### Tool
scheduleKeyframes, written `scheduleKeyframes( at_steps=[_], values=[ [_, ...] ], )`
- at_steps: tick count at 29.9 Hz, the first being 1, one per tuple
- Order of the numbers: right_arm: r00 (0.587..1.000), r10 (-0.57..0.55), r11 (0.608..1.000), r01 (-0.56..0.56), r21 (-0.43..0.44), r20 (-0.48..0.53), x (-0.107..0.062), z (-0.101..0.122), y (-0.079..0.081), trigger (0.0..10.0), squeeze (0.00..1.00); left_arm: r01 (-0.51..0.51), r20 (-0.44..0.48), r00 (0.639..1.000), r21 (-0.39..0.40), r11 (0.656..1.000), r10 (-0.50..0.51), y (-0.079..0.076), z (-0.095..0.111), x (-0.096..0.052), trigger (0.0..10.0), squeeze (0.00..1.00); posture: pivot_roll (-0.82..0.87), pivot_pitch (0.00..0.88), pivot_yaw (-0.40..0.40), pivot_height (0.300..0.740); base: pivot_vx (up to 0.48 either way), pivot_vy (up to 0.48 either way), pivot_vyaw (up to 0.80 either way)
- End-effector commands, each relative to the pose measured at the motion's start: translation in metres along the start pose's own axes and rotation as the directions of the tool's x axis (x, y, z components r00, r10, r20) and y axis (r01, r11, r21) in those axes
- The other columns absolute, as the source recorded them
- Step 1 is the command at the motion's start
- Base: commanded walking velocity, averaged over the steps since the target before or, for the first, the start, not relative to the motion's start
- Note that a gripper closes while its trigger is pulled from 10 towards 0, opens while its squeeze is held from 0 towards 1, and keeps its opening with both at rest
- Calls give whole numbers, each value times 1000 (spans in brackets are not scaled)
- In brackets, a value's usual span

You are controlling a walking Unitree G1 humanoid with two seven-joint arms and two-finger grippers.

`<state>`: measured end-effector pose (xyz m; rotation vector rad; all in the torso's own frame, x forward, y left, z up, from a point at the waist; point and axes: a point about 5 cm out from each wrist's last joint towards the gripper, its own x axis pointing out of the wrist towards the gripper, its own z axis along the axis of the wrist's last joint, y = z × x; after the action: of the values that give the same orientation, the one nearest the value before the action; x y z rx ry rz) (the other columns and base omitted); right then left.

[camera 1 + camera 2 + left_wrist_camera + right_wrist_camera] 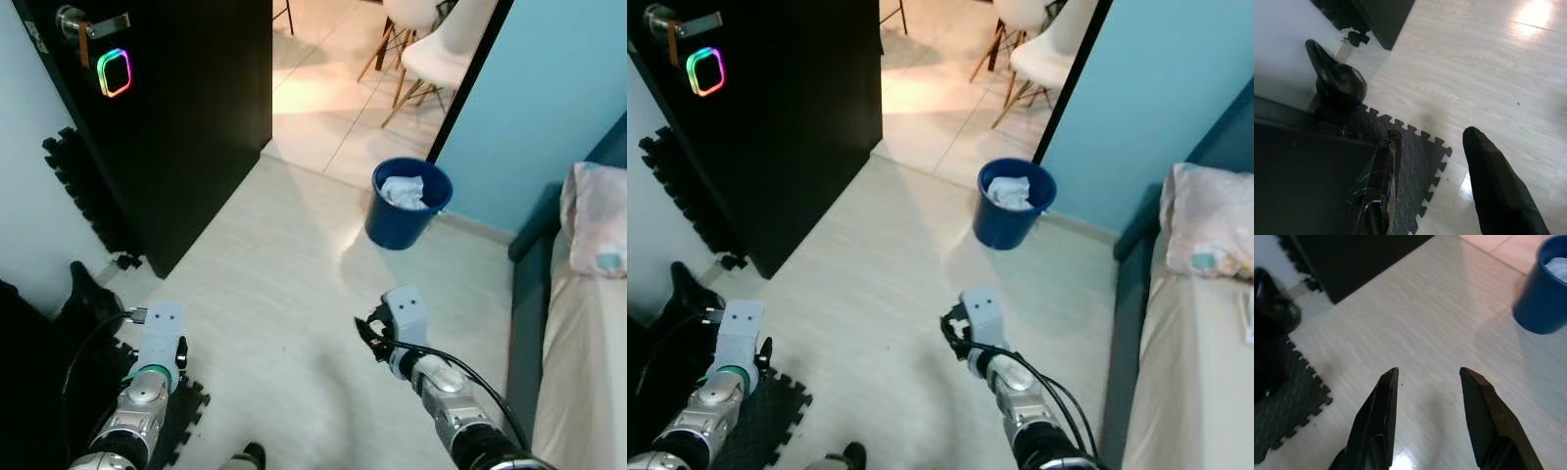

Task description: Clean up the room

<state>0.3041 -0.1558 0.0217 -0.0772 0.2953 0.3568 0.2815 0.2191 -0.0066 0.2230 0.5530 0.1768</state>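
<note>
- My right gripper [1427, 382] hangs released over bare floor [274, 284].
- My left gripper [1432, 147] is spread above the foam mat [1415, 166].
- Blue bin [409, 203] holding crumpled paper [404, 191] stands far right, near the doorway.

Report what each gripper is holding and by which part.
Nothing is held. The left gripper and the right gripper are both open, with nothing between their fingers.

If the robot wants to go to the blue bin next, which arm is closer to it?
Probably the right gripper. It hangs open over bare floor on the blue bin's side, while the left gripper, also open, hangs by the foam mat, farther off.
</note>
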Motion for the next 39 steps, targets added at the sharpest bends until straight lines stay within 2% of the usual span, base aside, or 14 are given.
scheduleKeyframes(
  at_steps=[1, 5, 7, 8, 9, 11, 17, 20, 22, 23, 27, 30, 34, 39],
  values=[
    [999, -44, 999, 44, 19, -20, -6, -8, -5, 10000, 0, 13, -6, 1000, 10, 1000, -13, -5, -3, -1, 10000, 0, -72, 77, 11, 740, 461, 0, 0],
    [998, -61, 998, 62, 22, -17, -6, -9, -7, 10000, 0, 19, 1, 1000, 22, 1000, -19, -6, -3, -1, 10000, 0, -72, 77, 11, 740, 461, 0, 0],
    [995, -102, 994, 103, 35, -15, -8, -9, -10, 10000, 0, 100, 78, 990, 176, 979, -116, -16, 2, -4, 10000, 0, -72, 69, 10, 740, 461, 0, 0],
    [995, -102, 994, 103, 35, -15, -8, -9, -10, 10000, 0, 100, 78, 990, 176, 979, -116, -16, 2, -4, 10000, 0, -72, 69, 10, 740, 461, 0, 0],
    [993, -118, 992, 119, 40, -15, -8, -10, -11, 10000, 0, 131, 102, 982, 237, 963, -159, -21, 4, -5, 10000, 0, -72, 69, 10, 740, 461, 0, 0],
    [990, -139, 989, 140, 40, -20, -9, -11, -13, 10000, 0, 153, 145, 969, 292, 944, -202, -26, 9, -7, 10000, 0, -75, 66, 13, 740, 461, 0, 0],
    [988, -154, 987, 155, 33, -21, -10, -12, -15, 10000, 0, 146, 187, 960, 303, 942, -209, -27, 17, -7, 10000, 0, -75, 66, 13, 740, 464, 0, 0],
    [985, -172, 985, 172, 26, -4, -10, -9, -18, 10000, 0, 131, 250, 945, 305, 943, -212, -26, 32, -6, 10000, 0, -73, 62, 14, 740, 465, 0, 0],
    [982, -185, 983, 185, 16, 36, -8, 0, -21, 10000, 0, 106, 333, 921, 292, 951, -204, -24, 54, -5, 10000, 0, -72, 60, 15, 740, 465, 0, 0],
    [982, -185, 983, 185, 16, 36, -8, 0, -21, 10000, 0, 106, 333, 921, 292, 951, -204, -24, 54, -5, 10000, 0, -72, 60, 15, 740, 465, 0, 0],
    [971, -200, 980, 201, 7, 132, -2, 22, -21, 10000, 0, 80, 476, 853, 287, 955, -214, -25, 92, -9, 10000, 0, -68, 58, 19, 740, 465, 0, 0],
    [969, -203, 979, 204, 8, 143, -1, 24, -21, 10000, 0, 79, 491, 843, 289, 954, -218, -25, 95, -9, 10000, 0, -68, 58, 19, 740, 465, 0, -800],
    [950, -217, 975, 220, 13, 226, 4, 43, -19, 10000, 0, 99, 589, 763, 303, 948, -268, -34, 124, -19, 10000, 0, -69, 58, 28, 740, 468, 0, -794],
    [945, -223, 974, 227, 11, 238, 4, 46, -19, 10000, 0, 107, 604, 748, 298, 949, -274, -37, 130, -22, 10000, 0, -70, 60, 31, 740, 468, 0, -788]
  ],
)
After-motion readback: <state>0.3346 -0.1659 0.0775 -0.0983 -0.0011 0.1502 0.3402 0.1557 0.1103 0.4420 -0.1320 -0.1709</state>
